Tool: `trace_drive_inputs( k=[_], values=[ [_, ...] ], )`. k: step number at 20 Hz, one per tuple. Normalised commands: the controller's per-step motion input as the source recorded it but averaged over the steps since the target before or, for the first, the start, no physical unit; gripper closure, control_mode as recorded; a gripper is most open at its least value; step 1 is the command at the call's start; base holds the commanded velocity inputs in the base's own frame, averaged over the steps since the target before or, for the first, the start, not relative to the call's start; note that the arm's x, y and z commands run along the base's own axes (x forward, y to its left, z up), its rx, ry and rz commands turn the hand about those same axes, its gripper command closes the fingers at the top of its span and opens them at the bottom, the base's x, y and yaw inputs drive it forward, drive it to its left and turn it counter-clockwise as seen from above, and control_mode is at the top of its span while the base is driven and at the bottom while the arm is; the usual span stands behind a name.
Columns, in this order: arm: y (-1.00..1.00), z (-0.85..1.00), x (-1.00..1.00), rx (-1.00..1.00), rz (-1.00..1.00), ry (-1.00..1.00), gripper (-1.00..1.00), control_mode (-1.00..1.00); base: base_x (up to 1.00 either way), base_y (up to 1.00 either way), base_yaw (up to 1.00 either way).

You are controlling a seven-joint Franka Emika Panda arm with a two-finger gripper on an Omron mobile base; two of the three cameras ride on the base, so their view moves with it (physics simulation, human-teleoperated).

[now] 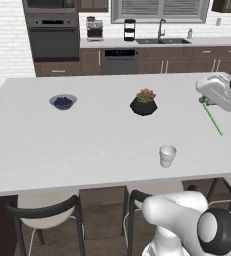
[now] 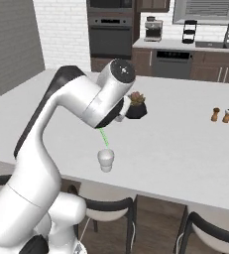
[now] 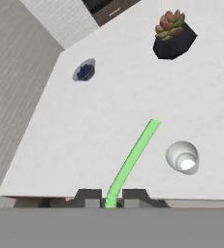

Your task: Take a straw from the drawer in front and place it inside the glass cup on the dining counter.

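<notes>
The straw (image 3: 133, 157) is out of the drawer and over the bench (image 1: 87, 145) — the gripper (image 3: 111, 197) has its jaws clenched on the bent end, and the long green shaft slants out and down from them above the white top. The fetching looks done; what is left is the placing. The glass cup (image 3: 182, 157) stands upright near the bench's front edge, the one lined with chairs (image 1: 47, 212), and the hand view shows the free tip of the straw still well off to the side of the cup's mouth, not in it. I judge the tip must be brought over the rim, lowered inside, and then let go.

No brand, label or writing can be read anywhere — the cup and straw are plain.
</notes>
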Motion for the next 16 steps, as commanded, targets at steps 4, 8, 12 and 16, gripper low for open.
trace_drive_inputs(
  k=[4, 8, 12, 16],
  values=[
    [0.12, 0.0, 0.0, 0.19, 0.09, -0.23, 1.0, -1.0, 0.0, 0.0, 0.0],
    [0.29, 0.0, 0.36, 0.16, 0.05, -0.05, 1.0, -1.0, 0.0, 0.0, 0.0],
    [0.4, -0.02, 0.44, 0.11, 0.0, 0.0, 1.0, -1.0, 0.0, 0.0, 0.0],
    [0.12, -0.16, 0.5, 0.02, 0.0, 0.0, 1.0, -1.0, 0.0, 0.0, 0.0]
  ],
)
